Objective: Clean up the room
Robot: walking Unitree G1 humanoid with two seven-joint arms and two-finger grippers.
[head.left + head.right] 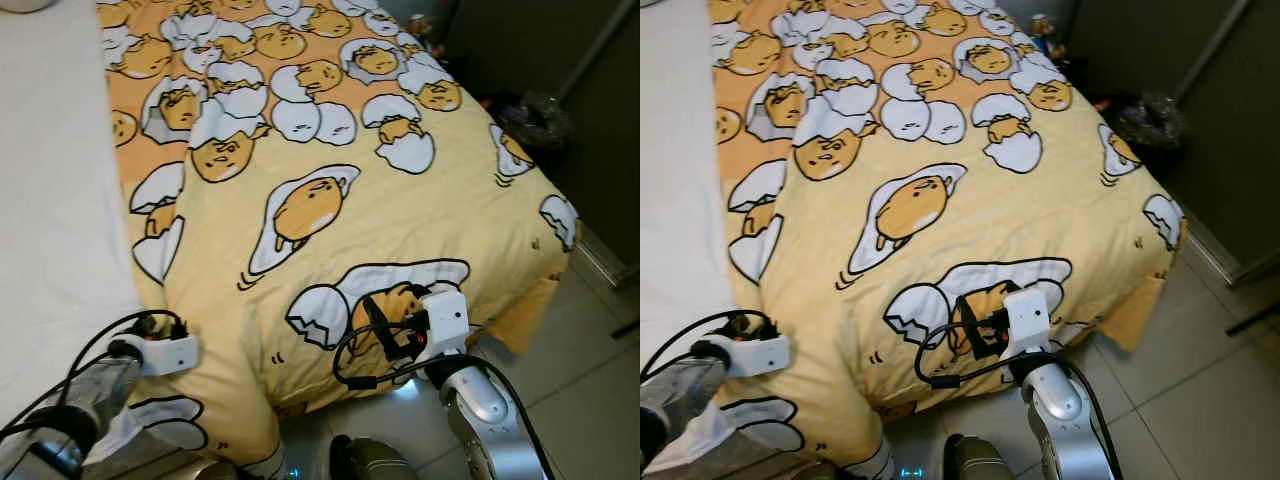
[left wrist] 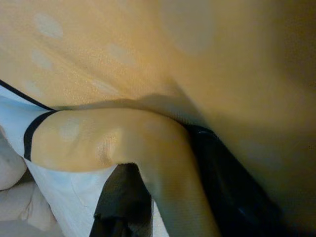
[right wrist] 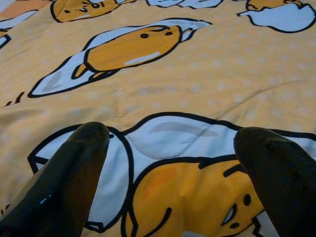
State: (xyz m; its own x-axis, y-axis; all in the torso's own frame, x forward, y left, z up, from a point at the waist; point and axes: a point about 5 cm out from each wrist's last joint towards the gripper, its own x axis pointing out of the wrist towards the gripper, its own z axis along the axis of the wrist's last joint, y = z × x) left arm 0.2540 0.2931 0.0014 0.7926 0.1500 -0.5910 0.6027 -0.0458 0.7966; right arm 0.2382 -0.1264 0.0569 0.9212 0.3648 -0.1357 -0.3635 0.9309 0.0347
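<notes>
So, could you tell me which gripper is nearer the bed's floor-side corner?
Right. The right gripper hovers open over the blanket close to that corner; the left gripper is at the blanket's opposite edge.

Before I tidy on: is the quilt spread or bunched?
Mostly spread: the quilt lies flat across the bed, folded only at its left edge.

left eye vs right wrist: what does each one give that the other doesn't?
Left eye alone: the bare white mattress beside the quilt, the tiled floor, dark clutter past the bed's far corner, and the left claw at the quilt's near edge.

Right wrist alone: its two black fingers close up, spread wide apart over the quilt, with nothing between them.

Both: the yellow quilt with egg cartoon print, and the right claw over the print near the foot edge.
</notes>
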